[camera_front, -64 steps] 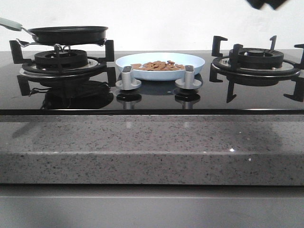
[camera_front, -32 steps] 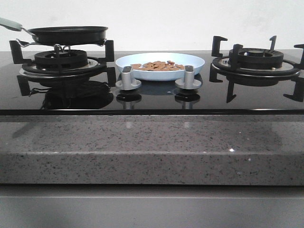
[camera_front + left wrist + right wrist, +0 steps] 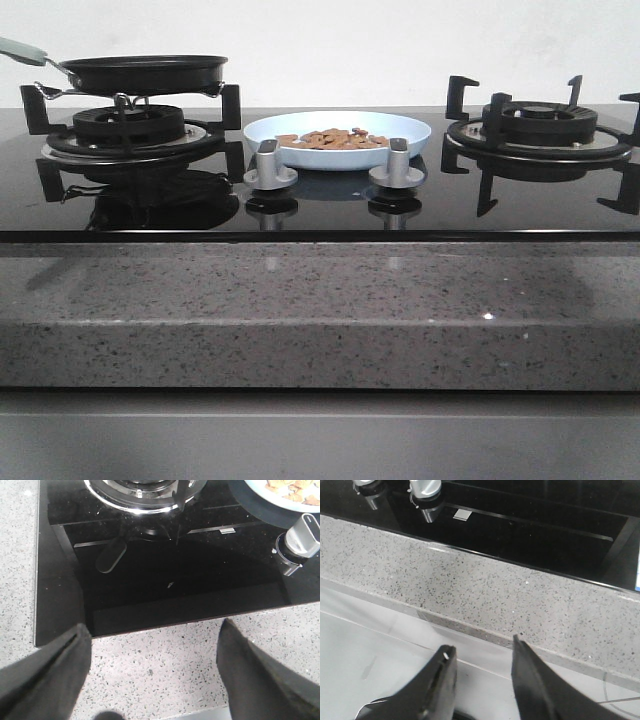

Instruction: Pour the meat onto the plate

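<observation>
Left gripper [image 3: 150, 680] hangs spread and empty over the counter edge; right gripper [image 3: 482, 680] likewise parted, holding nothing. The meat [image 3: 335, 139] sits on the plate [image 3: 415, 127], centre frame (looks done). Only risk I see: an arm clipping that plate.

Neither arm shows in the front view; only the wrist views catch the claws. Left claw [image 3: 152, 672]: jaws spread wide, nothing between them, hanging over the speckled stone table edge [image 3: 165, 665] just off the near rim of the black glass cooktop [image 3: 165, 580]. Right claw [image 3: 482, 680]: jaws parted with a narrower gap, also empty, held out past the front lip of the same stone edge, further from the cooktop than the left.
</observation>
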You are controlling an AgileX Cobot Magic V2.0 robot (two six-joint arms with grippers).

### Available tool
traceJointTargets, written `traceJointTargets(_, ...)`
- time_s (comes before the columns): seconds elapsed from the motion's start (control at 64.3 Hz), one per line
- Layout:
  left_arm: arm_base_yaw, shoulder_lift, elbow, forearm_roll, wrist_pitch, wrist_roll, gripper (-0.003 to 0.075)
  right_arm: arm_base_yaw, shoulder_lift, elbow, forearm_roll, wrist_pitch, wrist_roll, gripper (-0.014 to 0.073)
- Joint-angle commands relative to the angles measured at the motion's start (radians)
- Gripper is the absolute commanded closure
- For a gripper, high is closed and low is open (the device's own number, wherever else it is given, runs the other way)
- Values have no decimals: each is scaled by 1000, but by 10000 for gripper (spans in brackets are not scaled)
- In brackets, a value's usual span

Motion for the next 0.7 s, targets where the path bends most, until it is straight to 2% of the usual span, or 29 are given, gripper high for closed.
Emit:
traceJointTargets(0.0,-7,-7,-26,-9,-66,-6,210,-9,5,-23,-11,-63,-3,333)
traceJointTargets(0.187,-7,-7,-26,-9,-70,-6,211,-9,5,-23,-11,-71,-3,535)
traceJointTargets(0.249,-7,-7,-26,-9,-79,-6,241,-9,5,-23,-11,-72,-3,607)
traceJointTargets(0.404,-7,-7,-26,-9,-81,-6,447,-9,5,-23,-11,-73,-4,718)
traceJointTargets(0.544,-7,-7,-26,-9,-83,-6,638,-9,5,-23,-9,-72,-4,713)
traceJointTargets(0.638,-7,-7,-26,-9,-83,-6,729,-9,5,-23,-8,-60,-4,713)
traceJointTargets(0.684,-7,-7,-26,-9,-83,-6,741,-9,5,-23,-8,-60,-4,713)
